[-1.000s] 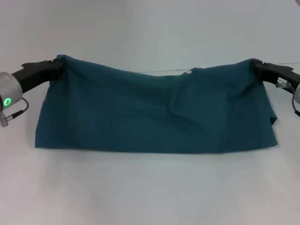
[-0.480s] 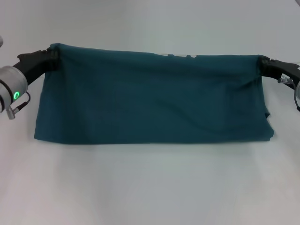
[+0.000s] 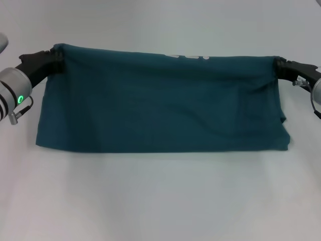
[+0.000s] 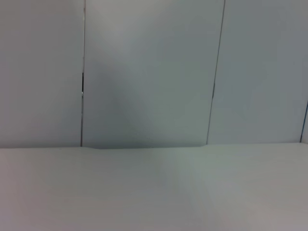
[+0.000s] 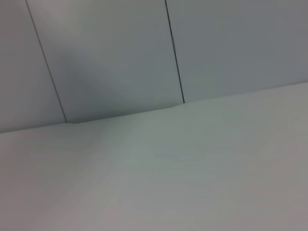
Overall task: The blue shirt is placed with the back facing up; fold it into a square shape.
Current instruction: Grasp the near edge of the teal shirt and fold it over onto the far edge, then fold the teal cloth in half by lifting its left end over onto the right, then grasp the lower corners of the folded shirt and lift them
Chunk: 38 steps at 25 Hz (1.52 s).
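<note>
The blue shirt (image 3: 160,98) hung taut between your hands, its lower fold resting on the surface (image 3: 160,201). Your left hand (image 3: 56,61) pinched one top corner, your right hand (image 3: 277,65) the other.

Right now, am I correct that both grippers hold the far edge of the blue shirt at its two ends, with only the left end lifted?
Not quite: the head view shows both ends lifted. The left gripper and the right gripper each hold an end of the blue shirt, whose far edge runs nearly level between them.

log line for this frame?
step: folding | left gripper: shut on dark teal-blue shirt corner | right gripper: same, opposite corner | white table
</note>
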Motion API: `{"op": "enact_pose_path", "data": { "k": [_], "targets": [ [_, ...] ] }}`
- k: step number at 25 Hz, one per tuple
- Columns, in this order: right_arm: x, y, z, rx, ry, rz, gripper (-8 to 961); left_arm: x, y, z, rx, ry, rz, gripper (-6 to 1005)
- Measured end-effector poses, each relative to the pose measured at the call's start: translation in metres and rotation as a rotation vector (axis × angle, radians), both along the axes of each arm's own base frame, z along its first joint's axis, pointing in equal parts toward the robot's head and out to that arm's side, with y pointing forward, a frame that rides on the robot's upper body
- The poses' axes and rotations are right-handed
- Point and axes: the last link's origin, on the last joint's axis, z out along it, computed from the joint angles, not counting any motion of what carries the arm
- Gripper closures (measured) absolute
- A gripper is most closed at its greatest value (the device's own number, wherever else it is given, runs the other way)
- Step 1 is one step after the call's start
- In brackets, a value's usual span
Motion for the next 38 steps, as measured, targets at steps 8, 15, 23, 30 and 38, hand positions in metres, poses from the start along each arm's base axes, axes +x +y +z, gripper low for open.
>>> {"op": "enact_pose_path", "data": {
  "k": [8, 15, 23, 30, 38],
  "targets": [
    [-0.002, 0.003, 0.002, 0.005, 0.0, 0.006, 823, 0.002, 0.002, 0.0, 0.001, 0.005, -0.002, 954],
    [-0.002, 0.003, 0.002, 0.005, -0.003, 0.007, 818, 0.003, 0.003, 0.0, 0.0, 0.011, 0.001, 948],
    [-0.003, 0.005, -0.015, -0.042, -0.121, -0.01, 813, 0.004, -0.001, -0.008, 0.001, 0.049, -0.017, 938],
    [-0.01, 0.012, -0.015, -0.029, -0.137, -0.012, 808, -0.002, 0.001, -0.006, 0.032, 0.031, 0.041, 897],
    [-0.01, 0.017, 0.0, -0.003, -0.098, -0.005, 492, -0.018, -0.002, 0.007, 0.08, -0.016, 0.099, 595]
  ]
}}
